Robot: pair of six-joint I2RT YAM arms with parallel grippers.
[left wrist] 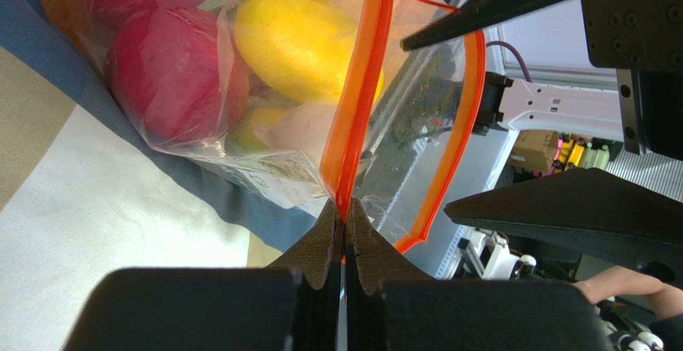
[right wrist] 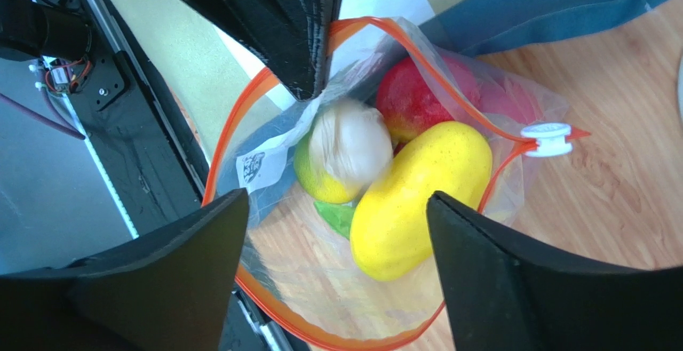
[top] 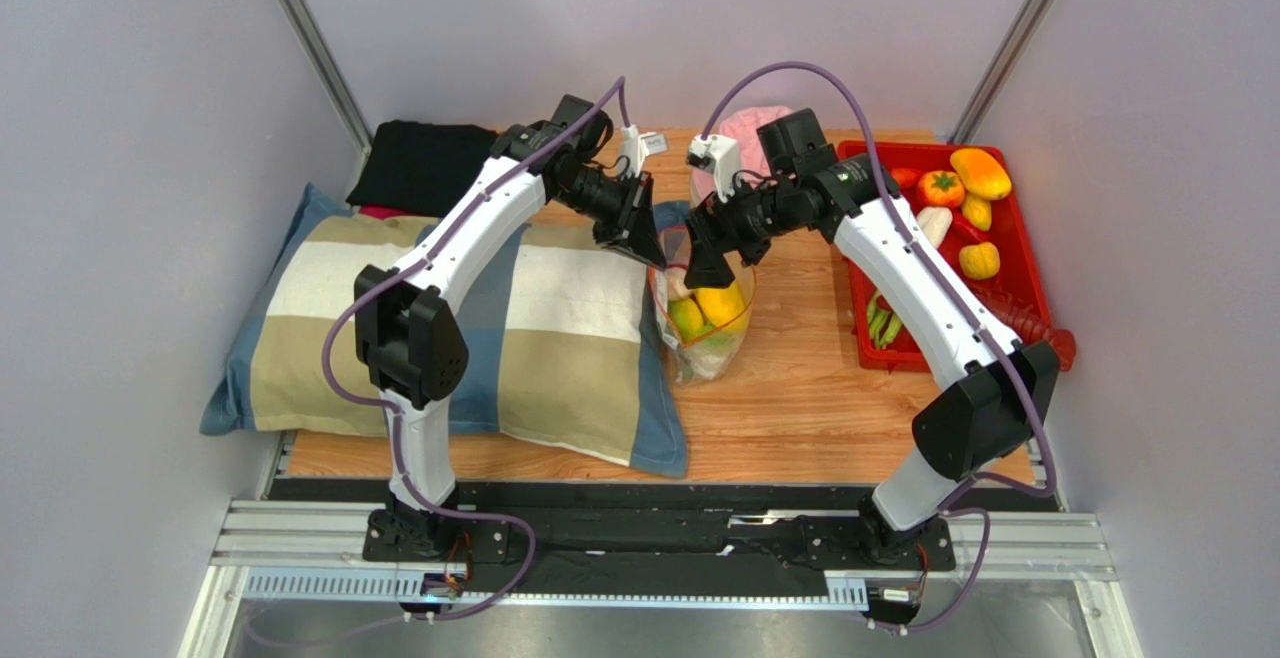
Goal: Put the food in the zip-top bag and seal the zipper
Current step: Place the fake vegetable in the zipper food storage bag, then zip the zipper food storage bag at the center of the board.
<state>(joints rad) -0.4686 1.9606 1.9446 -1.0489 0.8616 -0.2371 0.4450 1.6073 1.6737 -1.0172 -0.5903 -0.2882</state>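
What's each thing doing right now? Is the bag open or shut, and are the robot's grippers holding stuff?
zip-top bag: open, mouth spread wide.
zipper: unsealed, white slider at one end.
left gripper: shut on the zipper.
right gripper: open over the bag's mouth, holding nothing.
bagged food: yellow, red and white pieces inside the bag.
leftover food: lying in the red tray, not yet bagged.

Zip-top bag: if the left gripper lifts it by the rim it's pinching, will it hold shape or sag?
Likely floppy: the zip-top bag is thin crinkled film, and its zipper curves loosely beyond the left gripper. Probably bottom-heavy, since the food piles at one end, so it may sag and swing. With the mouth open, pieces could roll out if it tips.
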